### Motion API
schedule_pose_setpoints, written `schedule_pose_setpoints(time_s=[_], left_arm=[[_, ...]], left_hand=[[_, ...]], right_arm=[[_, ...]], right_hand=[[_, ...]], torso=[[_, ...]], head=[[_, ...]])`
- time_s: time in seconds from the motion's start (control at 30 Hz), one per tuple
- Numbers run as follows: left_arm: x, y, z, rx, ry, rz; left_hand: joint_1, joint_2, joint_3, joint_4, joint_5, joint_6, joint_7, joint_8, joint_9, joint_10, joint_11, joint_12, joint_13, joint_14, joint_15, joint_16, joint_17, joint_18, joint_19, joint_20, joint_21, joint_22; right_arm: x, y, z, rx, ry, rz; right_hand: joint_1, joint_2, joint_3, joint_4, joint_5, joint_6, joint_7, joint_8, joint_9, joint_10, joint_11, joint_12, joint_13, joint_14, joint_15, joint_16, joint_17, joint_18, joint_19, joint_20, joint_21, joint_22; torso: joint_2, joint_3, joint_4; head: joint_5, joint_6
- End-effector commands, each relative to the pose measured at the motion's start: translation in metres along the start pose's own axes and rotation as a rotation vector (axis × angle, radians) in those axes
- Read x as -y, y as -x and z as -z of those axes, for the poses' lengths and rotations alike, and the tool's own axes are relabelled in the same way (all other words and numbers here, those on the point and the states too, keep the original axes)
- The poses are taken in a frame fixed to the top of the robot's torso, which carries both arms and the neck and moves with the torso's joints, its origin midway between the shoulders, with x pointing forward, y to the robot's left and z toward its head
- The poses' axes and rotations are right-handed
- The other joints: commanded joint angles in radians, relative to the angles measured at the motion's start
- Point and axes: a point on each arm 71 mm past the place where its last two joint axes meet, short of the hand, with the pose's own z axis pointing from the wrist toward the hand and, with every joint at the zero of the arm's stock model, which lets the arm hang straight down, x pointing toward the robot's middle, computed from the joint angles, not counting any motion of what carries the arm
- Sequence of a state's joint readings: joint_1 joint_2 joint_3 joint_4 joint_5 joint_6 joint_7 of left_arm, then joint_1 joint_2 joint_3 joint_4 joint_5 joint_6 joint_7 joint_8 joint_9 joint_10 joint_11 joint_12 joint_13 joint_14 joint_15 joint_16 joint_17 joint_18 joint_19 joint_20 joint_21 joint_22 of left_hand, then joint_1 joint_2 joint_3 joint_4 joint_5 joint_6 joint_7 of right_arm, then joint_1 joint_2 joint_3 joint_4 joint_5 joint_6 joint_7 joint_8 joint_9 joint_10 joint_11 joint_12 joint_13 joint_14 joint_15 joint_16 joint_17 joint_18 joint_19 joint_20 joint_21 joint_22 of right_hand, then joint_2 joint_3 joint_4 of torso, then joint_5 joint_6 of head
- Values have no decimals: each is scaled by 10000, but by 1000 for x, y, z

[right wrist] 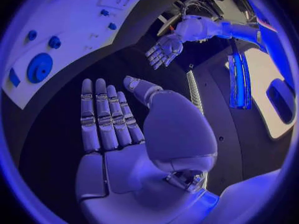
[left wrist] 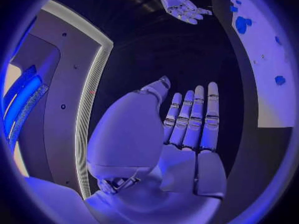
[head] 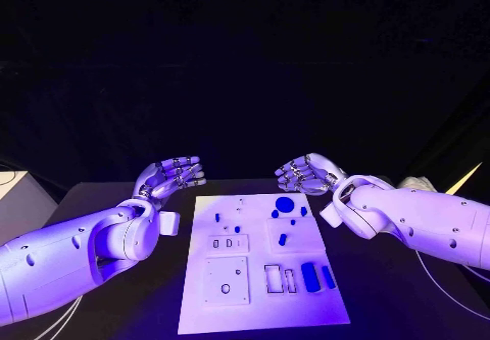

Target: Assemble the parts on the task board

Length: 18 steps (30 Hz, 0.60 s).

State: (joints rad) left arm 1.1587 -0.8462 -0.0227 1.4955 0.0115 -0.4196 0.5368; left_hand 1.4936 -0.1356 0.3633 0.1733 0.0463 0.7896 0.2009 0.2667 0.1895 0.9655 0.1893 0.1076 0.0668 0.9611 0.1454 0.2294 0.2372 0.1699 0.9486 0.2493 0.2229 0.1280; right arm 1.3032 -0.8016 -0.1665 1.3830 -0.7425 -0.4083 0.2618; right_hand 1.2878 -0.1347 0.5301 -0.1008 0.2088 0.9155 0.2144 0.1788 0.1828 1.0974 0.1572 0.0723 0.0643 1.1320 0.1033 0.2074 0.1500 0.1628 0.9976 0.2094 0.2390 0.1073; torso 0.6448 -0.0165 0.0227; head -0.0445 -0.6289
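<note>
You see both hands empty, fingers partly curled: left hand [head: 170,176] and right hand [head: 307,174] hover beyond the task board [head: 261,312]. The blue parts [head: 310,276] lie on it, so the assembly seems not yet started.

Both arms reach forward, the left hand [head: 170,175] and right hand [head: 306,173] empty, fingers partly curled and together.

White rounded arms [head: 61,255] end in silver segmented robot hands [head: 171,176].
</note>
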Motion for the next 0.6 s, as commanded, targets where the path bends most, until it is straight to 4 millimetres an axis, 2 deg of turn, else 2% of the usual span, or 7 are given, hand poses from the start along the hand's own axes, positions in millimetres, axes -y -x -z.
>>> schedule_pose_setpoints(time_s=[0.03,0.2,0.3,0.37,0.43,0.53,0.6], left_arm=[[6,-6,3,-610,-129,105],[12,-7,12,-998,-79,223],[16,-10,18,-1282,-57,349],[18,-11,22,-1469,-49,437],[20,-13,26,-1637,-43,505],[23,-14,30,-1798,-24,573],[24,-14,31,-1835,-19,589]], left_hand=[[-12,-138,54,-123,29,83,344,25,-27,106,-32,35,0,133,-44,109,78,127,178,-76,165,84],[-167,-252,236,-472,29,294,272,-52,-111,395,-161,-55,-6,780,-295,875,594,71,836,-446,1201,690],[-317,-284,297,-681,35,326,250,-154,-181,414,-187,-172,-5,813,-369,1438,978,23,842,-589,1923,1184],[-452,-299,347,-824,30,364,246,-221,-229,444,-234,-233,-1,697,-370,1902,1283,-12,655,-660,2495,1605],[-524,-309,382,-944,33,377,235,-274,-263,429,-230,-277,4,619,-428,2349,1551,-36,554,-686,3022,1984],[-687,-307,459,-1079,30,413,238,-344,-309,412,-212,-293,8,376,-430,2988,1902,-22,192,-714,3792,2570],[-708,-308,474,-1100,33,423,235,-352,-315,412,-210,-291,9,351,-444,3091,1952,-22,147,-706,3919,2664]], right_arm=[[-3,-2,-1,-659,86,2155],[-8,-1,-1,-1144,55,3859],[-11,-2,-1,-1403,-3,4937],[-12,-2,-2,-1534,-49,5600],[-13,-3,-2,-1657,-102,6159],[-14,-5,-3,-1778,-165,6706],[-14,-6,-3,-1811,-188,6849]], right_hand=[[335,-123,-508,-211,18,890,-372,172,124,1206,-530,-33,15,2570,-864,1383,1170,162,1873,-1000,2137,1176],[252,-278,-470,-228,56,1044,-475,41,128,1360,-674,-87,24,3490,-1059,2657,2286,159,2287,-1278,3399,2016],[36,-549,-95,-143,22,1090,-536,-112,163,1213,-735,-83,35,3568,-1062,4428,3708,165,2371,-1314,4370,2752],[-112,-724,34,-45,-46,1108,-550,-148,211,1052,-695,-86,44,3539,-1043,5697,4836,54,2626,-1283,5325,3840],[-216,-863,103,79,-115,1101,-565,-172,272,707,-646,-96,35,3663,-983,7654,6762,-227,3187,-1236,6961,5886],[-213,-962,37,199,-211,1026,-583,-214,342,422,-625,-8,55,3644,-960,9003,8054,-413,3520,-1187,8119,7344],[-186,-985,0,236,-224,1003,-591,-224,372,356,-618,14,65,3617,-960,9325,8347,-462,3576,-1158,8393,7690]], torso=[[250,-27,74],[435,-46,131],[529,-64,187],[576,-77,216],[644,-100,252],[717,-116,282],[743,-119,290]], head=[[-77,51],[-145,117],[-214,130],[-256,113],[-285,124],[-324,106],[-336,93]])
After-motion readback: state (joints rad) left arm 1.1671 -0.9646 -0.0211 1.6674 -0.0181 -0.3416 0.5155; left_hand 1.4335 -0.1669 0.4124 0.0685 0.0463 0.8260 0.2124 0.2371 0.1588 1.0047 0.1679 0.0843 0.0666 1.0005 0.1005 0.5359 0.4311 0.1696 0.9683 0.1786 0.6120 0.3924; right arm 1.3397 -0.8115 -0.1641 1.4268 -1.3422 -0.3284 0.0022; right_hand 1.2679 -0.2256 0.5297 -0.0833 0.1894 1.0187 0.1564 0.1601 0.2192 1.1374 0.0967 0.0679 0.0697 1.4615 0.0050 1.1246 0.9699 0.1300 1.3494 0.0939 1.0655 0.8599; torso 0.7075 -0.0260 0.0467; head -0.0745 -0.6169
